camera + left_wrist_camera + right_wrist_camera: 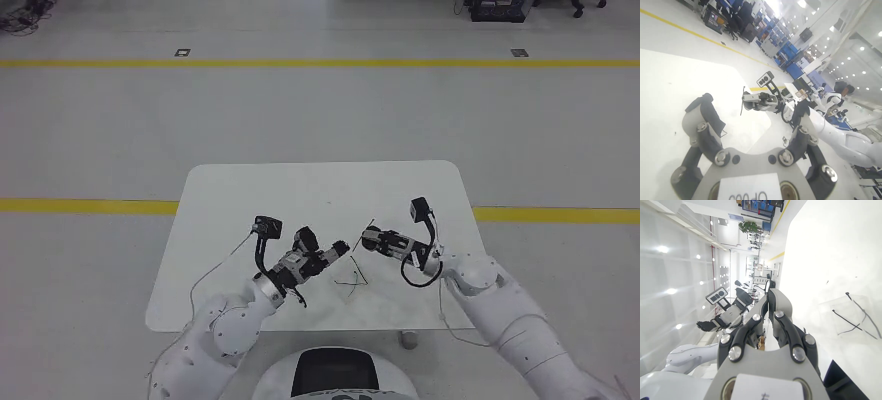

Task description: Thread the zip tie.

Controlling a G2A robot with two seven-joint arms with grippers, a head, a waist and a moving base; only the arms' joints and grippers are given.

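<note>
Right gripper point(768, 292) is mine, jaws pinched together on a zip tie point(741, 109). I hold it up off the table point(300, 190), above the near half. From the left wrist view the tie stands about upright at my fingertips. The small head is at the top end and the strap hangs straight down below the grip.

Left gripper point(338, 247) is spread wide, nothing between the fingers. It sits just beside the right gripper, tips facing each other, not touching the tie.

Three spare ties point(847, 320) lie crossed on the table below and between the arms. They seem to sit on something clear, a tray or a sheet point(838, 306), can't tell which.

Progress, my judgement:
- Done: the tie is picked and presented in the air.
- Not done: the threading. The strap is straight with no loop, and the tail is nowhere near the head.
- Left to do: the left gripper takes the free tail end. Then the strap is bent round and the tip fed through the head slot.

I'd call it early, roughly the handover and pre-thread stage. The tail is thin and floppy, so lining it up with the slot looks like the hard part.
</note>
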